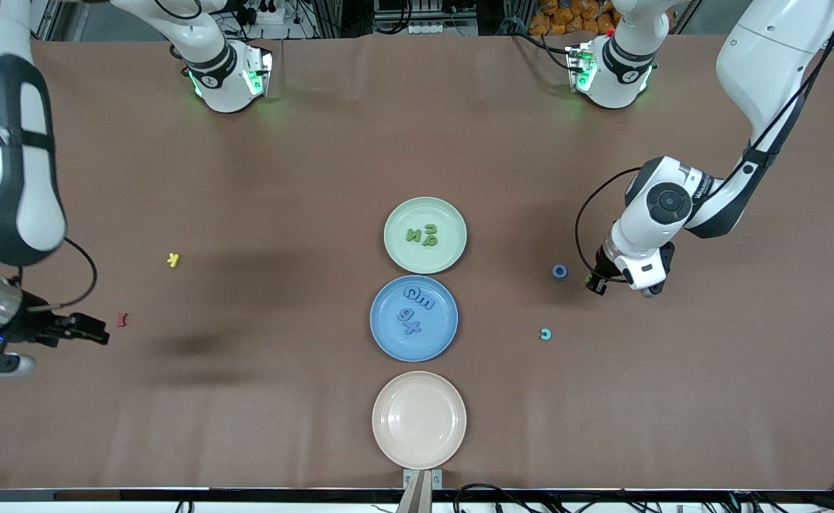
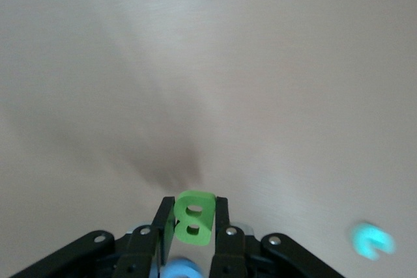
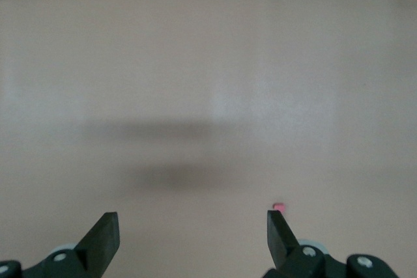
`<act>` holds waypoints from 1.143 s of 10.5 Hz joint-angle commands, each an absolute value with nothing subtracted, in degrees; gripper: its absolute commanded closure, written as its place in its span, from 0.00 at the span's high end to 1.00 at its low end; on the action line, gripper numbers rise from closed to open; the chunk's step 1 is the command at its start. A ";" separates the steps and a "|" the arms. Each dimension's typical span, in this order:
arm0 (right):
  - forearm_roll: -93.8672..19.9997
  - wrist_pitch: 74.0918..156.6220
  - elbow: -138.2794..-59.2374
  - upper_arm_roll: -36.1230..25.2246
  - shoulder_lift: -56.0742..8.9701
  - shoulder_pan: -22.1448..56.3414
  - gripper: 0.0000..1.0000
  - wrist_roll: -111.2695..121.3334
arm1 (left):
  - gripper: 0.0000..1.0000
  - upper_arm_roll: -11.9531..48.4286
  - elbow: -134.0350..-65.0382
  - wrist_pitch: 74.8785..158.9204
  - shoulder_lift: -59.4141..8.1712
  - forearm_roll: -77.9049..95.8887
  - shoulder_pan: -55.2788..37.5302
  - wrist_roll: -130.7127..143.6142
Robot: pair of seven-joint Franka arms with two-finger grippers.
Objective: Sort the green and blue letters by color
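Brown table [image 1: 246,399]: sorting well along, not finished.
Green plate [image 1: 452,214]: three green letters in it.
Blue plate [image 1: 381,342]: several blue letters in it.
Right gripper [image 1: 100,333]: mine, moving, fingers spread, empty.
Left gripper [image 2: 193,226]: mine, clamped on green 8-shaped piece [image 2: 193,218].
Blue ring letter [image 1: 560,271], teal C-shaped letter [image 1: 545,333]: loose on the table, left to sort.
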State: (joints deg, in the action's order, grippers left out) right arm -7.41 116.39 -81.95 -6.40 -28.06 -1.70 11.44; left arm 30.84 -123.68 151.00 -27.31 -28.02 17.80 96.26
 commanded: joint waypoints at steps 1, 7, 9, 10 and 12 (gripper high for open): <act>-6.15 111.63 -87.95 -5.45 -18.23 -2.20 1.00 10.55 | 0.00 35.32 -121.38 150.21 -26.01 -28.65 16.70 98.52; -2.99 100.83 -95.97 -5.62 -1.95 -2.20 1.00 3.61 | 0.00 37.09 -116.47 150.21 -27.33 -28.65 -2.51 112.36; -2.90 98.62 -96.33 -5.80 1.48 -2.11 1.00 3.60 | 0.00 36.92 -113.91 150.21 -29.43 -28.65 -8.93 117.75; -2.38 96.96 -95.81 -6.58 2.19 -1.41 1.00 3.60 | 0.00 36.65 -114.25 150.21 -29.70 -28.91 -10.88 119.17; 0.34 95.20 -93.71 -7.20 2.82 0.34 1.00 3.60 | 0.70 36.65 -114.17 150.20 -30.32 -29.09 -10.81 118.92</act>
